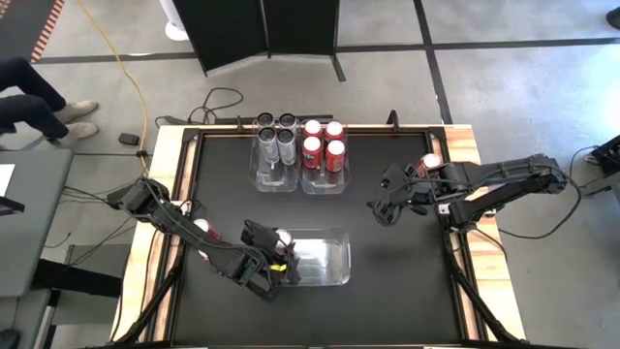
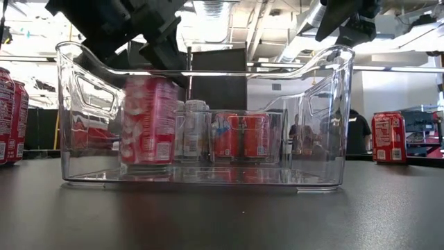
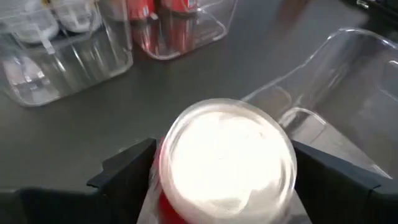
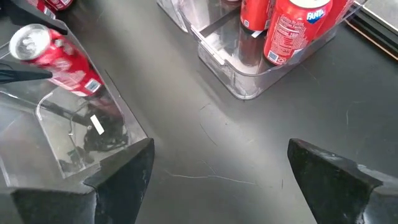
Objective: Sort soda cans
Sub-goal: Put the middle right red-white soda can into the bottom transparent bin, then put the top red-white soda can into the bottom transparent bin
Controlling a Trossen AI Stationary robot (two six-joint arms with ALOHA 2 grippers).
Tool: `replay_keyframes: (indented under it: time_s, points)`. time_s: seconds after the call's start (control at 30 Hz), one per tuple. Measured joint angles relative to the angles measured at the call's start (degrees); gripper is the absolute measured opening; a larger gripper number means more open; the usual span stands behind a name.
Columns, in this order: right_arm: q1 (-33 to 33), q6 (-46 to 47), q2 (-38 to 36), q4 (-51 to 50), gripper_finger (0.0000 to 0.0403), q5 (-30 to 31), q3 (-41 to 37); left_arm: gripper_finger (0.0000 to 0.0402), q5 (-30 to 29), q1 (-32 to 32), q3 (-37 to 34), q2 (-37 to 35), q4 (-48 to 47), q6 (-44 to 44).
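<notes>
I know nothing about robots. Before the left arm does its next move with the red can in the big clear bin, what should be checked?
1. Red can is inside the big clear bin and upright: ok.
2. Can sits fully on the bin floor: cannot tell.
3. Left gripper has let go of the can: cannot tell.
4. Right gripper is open and over bare table, away from the bin: ok.
5. Back bins stay sorted, silver cans apart from red cans: ok.
6. Another can waits to be sorted, the one at the right table edge: ok.
</notes>
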Motion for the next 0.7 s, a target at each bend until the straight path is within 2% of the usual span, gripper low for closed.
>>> replay_keyframes:
  time_s: [0.13, 0.33, 0.47, 0.7]
  points:
    - [0.00, 0.04, 0.00, 0.04, 0.0384, 0.04, 0.00, 0.0364, 0.59, -0.14, -0.04, -0.25, 0.04, 0.04]
    - [-1.13, 3.82, 0.00, -0.77, 0.0384, 0.89, 0.00, 0.0370, 3.16, -0.20, -0.03, -2.63, 0.04, 1.84]
    - [-5.49, 11.28, 0.00, -6.68, 0.0384, 1.45, 0.00, 0.0371, 3.03, -0.20, -0.02, -6.74, 0.21, 4.69]
    - [-16.20, 19.30, 0.00, -20.17, 0.0384, 6.54, 0.00, 0.0371, 2.46, 2.18, 0.00, -15.07, 0.74, 10.01]
